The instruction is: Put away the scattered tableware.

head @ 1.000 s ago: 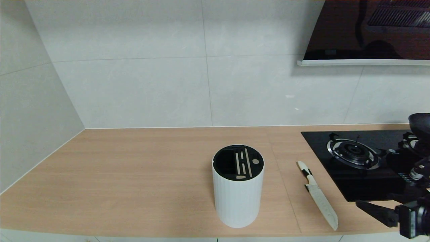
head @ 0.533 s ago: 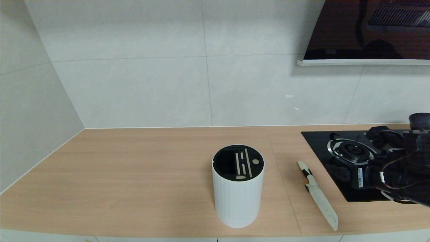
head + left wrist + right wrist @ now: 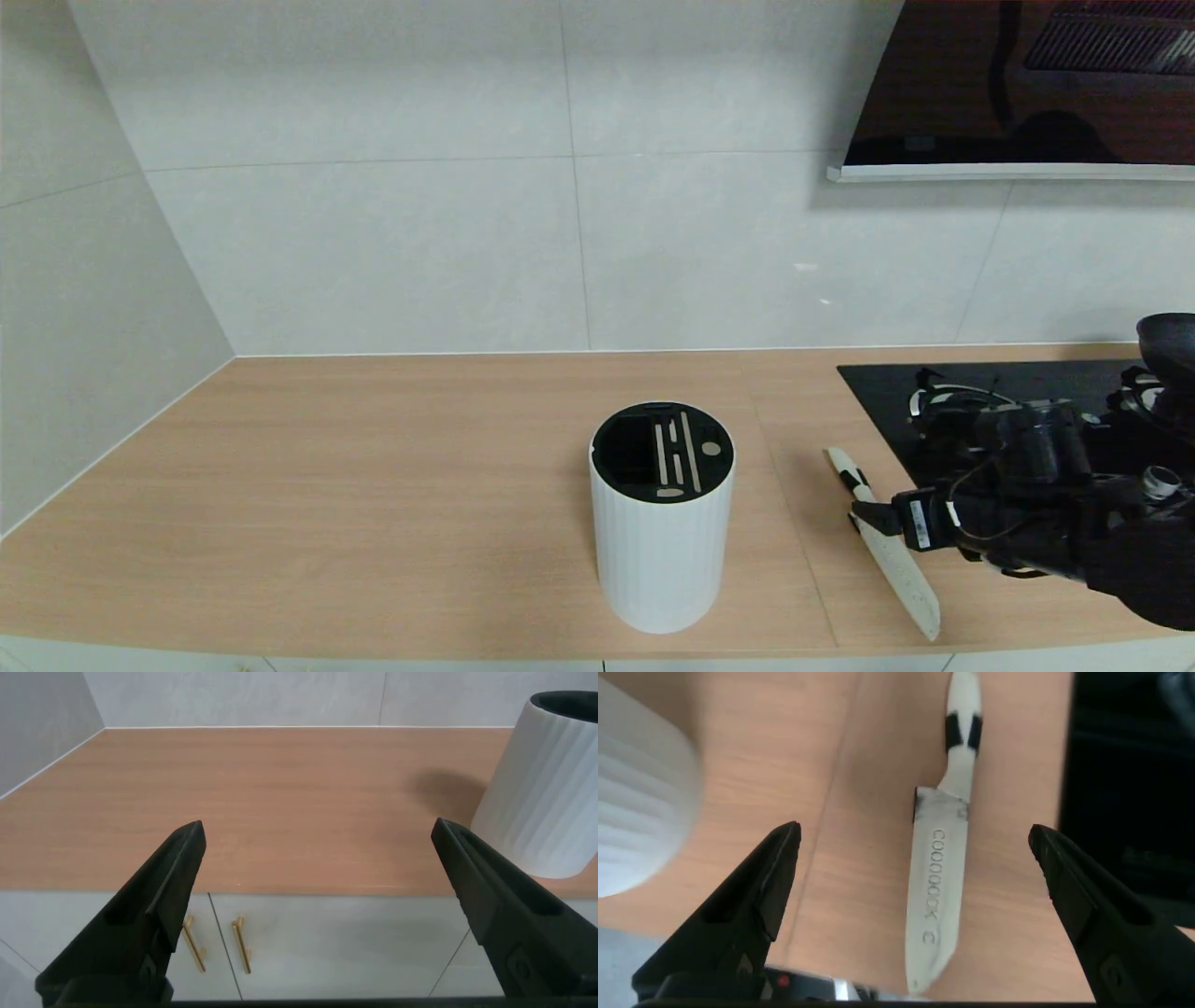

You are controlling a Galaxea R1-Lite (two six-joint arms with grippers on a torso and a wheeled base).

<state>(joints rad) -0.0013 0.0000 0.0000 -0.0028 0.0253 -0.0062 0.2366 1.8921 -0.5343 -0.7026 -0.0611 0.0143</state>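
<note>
**Item: knife** (image 3: 907, 581). It lies flat on the table (image 3: 373, 485), to the right of the white slotted holder (image 3: 661, 541) and just beside the black hob (image 3: 887, 392). It touches neither.
- Long axis: roughly front to back. The pale, black-banded handle points toward the wall. The blade tip is close to the table's front edge and slanted slightly rightward.

**Item: right end effector** (image 3: 882, 518). It is the nearer of the two and is poised directly above the knife, about where handle meets blade.
- Right wrist view: the end effector (image 3: 913, 840) is spread wide, with the knife (image 3: 938, 887) between the two fingers.
- The blade's length runs across the line joining the fingers, so closing would likely pinch the knife across its width.
- The arm comes in from the right, over the hob.
- Contact with the knife cannot be confirmed, and nothing is held.

**Item: left end effector** (image 3: 318, 835). It is spread wide and empty, and sits low by the table's front edge.
- The holder (image 3: 547, 784) stands off to one side of it.
- It is well apart from the knife.

**Judgement:** the grasp falls to the right arm. A descent is needed before closing.
</note>
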